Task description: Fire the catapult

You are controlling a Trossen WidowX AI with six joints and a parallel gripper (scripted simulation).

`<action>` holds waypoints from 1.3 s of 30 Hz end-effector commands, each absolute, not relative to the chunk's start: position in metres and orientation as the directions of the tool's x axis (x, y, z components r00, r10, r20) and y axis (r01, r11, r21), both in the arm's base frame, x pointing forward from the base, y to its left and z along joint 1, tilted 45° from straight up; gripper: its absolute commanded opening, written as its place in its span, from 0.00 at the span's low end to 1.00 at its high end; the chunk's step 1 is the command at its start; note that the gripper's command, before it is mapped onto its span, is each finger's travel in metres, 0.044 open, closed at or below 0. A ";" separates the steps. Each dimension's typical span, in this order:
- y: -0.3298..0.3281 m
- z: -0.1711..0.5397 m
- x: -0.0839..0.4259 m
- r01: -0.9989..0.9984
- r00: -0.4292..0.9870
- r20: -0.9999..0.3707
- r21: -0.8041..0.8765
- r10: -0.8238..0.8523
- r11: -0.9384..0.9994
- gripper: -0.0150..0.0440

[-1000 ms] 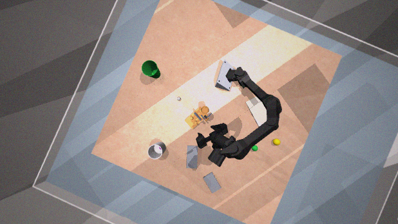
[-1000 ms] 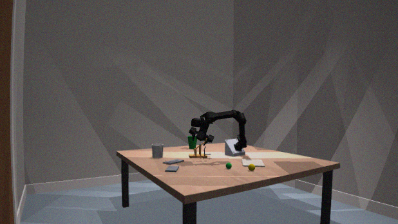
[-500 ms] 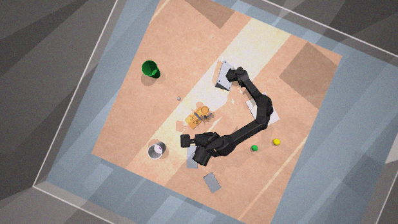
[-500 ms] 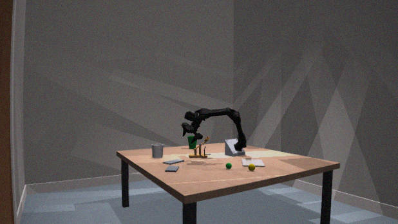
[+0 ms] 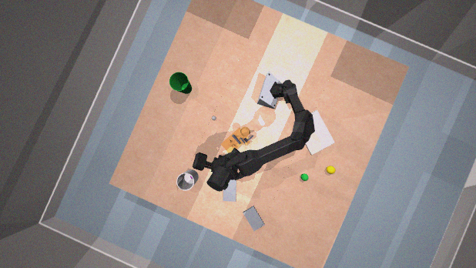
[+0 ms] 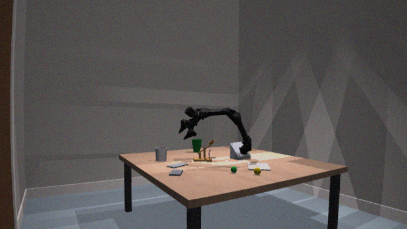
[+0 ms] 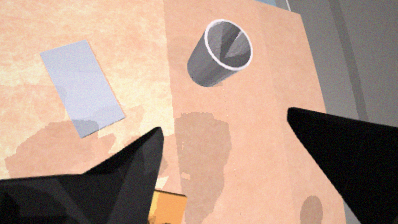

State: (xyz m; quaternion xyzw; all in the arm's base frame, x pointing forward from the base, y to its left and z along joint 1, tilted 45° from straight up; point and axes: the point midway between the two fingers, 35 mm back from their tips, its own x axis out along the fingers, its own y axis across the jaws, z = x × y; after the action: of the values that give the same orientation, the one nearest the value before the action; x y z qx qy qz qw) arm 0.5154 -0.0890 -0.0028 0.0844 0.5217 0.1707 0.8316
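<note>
The white mug (image 5: 180,185) (image 6: 161,154) (image 7: 199,65) stands upright near the table's edge. A small purple patch (image 5: 191,177) shows at the mug's inner side in the top view; the wrist view shows no ball in the visible part of its inside, and its bottom is hidden. The orange catapult (image 5: 229,144) (image 6: 202,160) (image 7: 171,205) stands on the table with its throwing arm tilted up; no ball is seen in its cup (image 5: 245,132) (image 6: 211,141). My gripper (image 6: 182,135) (image 7: 224,123) is open and empty, high above the table between catapult and mug.
A green cup (image 5: 178,81) (image 6: 197,145) stands farther back. Green (image 5: 304,177) (image 6: 234,169) and yellow (image 5: 330,169) (image 6: 257,171) balls lie apart. Two flat grey slabs (image 5: 229,193) (image 5: 253,218), a white sheet (image 5: 323,135) (image 6: 261,167) and a small grey ball (image 5: 213,118) are also on the table.
</note>
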 end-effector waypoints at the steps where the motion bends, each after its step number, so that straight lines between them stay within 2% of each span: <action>1: -0.112 -0.007 0.526 -0.114 0.462 -0.804 0.365 0.374 0.924 1.00; 15: -0.184 -0.016 0.549 0.108 0.661 -0.654 0.569 0.368 0.815 1.00; 39: -0.179 -0.013 0.556 0.097 0.663 -0.648 0.570 0.374 0.816 1.00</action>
State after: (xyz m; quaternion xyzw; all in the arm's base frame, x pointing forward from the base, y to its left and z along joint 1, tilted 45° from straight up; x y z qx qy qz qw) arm 0.5558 -0.1795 -0.0125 0.2922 0.4021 0.0802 0.8640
